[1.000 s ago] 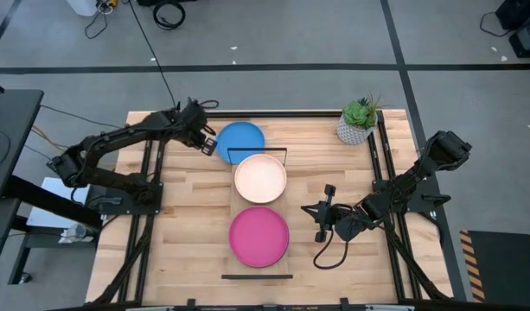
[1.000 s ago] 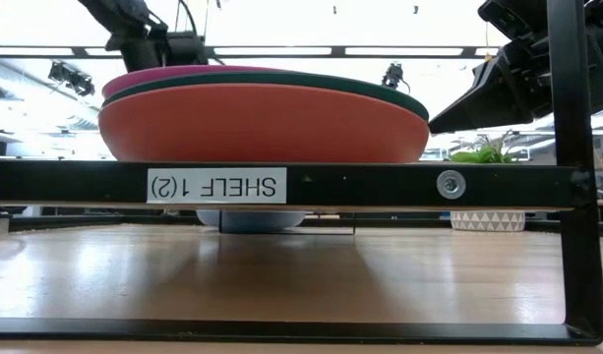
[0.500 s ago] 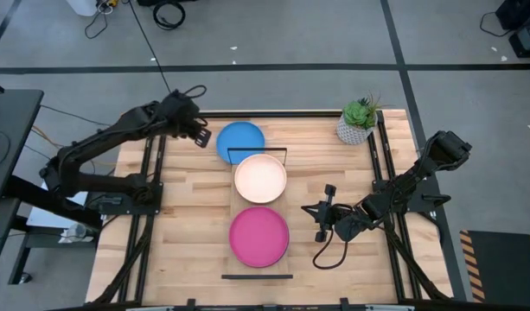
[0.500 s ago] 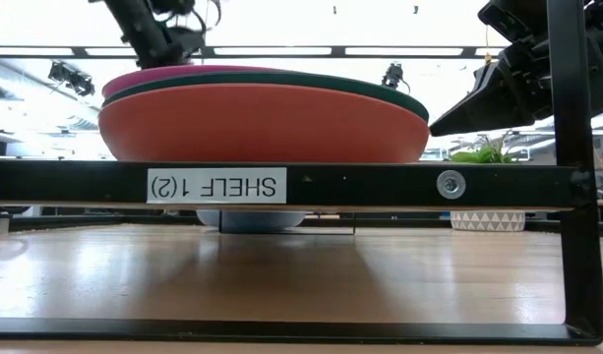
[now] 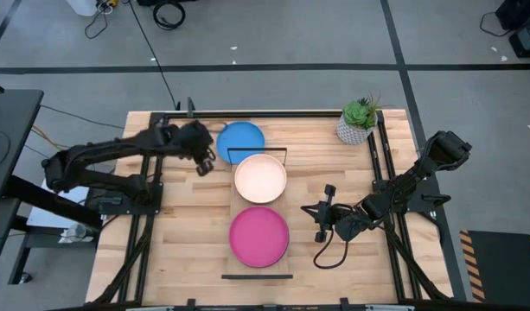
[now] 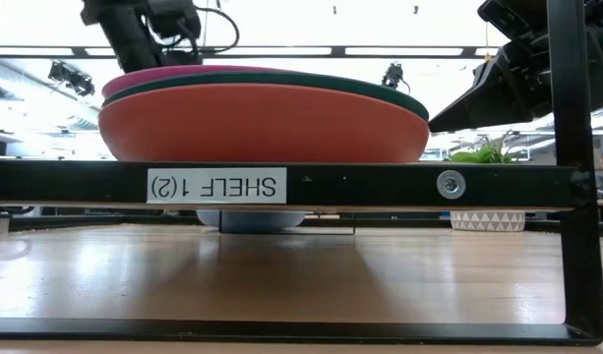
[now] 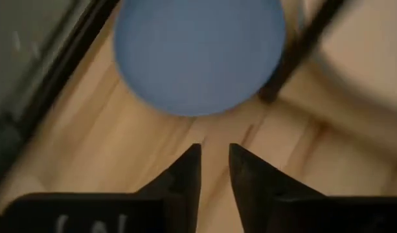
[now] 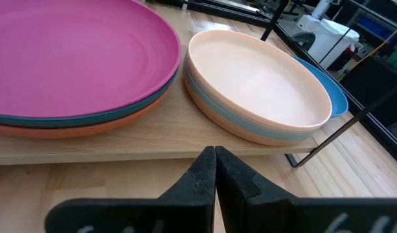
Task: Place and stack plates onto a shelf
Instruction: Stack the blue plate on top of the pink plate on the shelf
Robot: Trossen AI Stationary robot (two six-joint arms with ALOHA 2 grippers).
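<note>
Left gripper (image 5: 203, 156) hangs over the far left part of the table (image 5: 178, 233), just beside the blue plate (image 5: 240, 139), which lies flat on the tabletop at the far end of the shelf (image 8: 120, 152); its two dark fingers (image 7: 185, 178) stand only a narrow gap apart with nothing between them, and in the left wrist view the blue disc sits just beyond their tips; a thin black rail (image 7: 302, 48) crosses beside that plate, with a pale plate past it.

On the shelf two stacks stand side by side, close but not touching; the near stack has the pink plate (image 5: 258, 236) on top, with a teal plate (image 8: 156, 100) under it and an orange plate (image 6: 262, 123) at the bottom, seen edge-on from table height above a label reading "SHELF 1(2)" upside down; the farther stack is topped by the cream plate (image 5: 260, 178), and from the right wrist view at least one paler, bluish rim shows beneath it, though I cannot tell how many plates lie under it.

Right gripper (image 5: 322, 212) rests low on the right side of the table, near the pink stack but apart from it; its fingers (image 8: 201, 171) are pressed together, holding nothing.

A small potted plant (image 5: 358, 120) stands at the far right corner.
</note>
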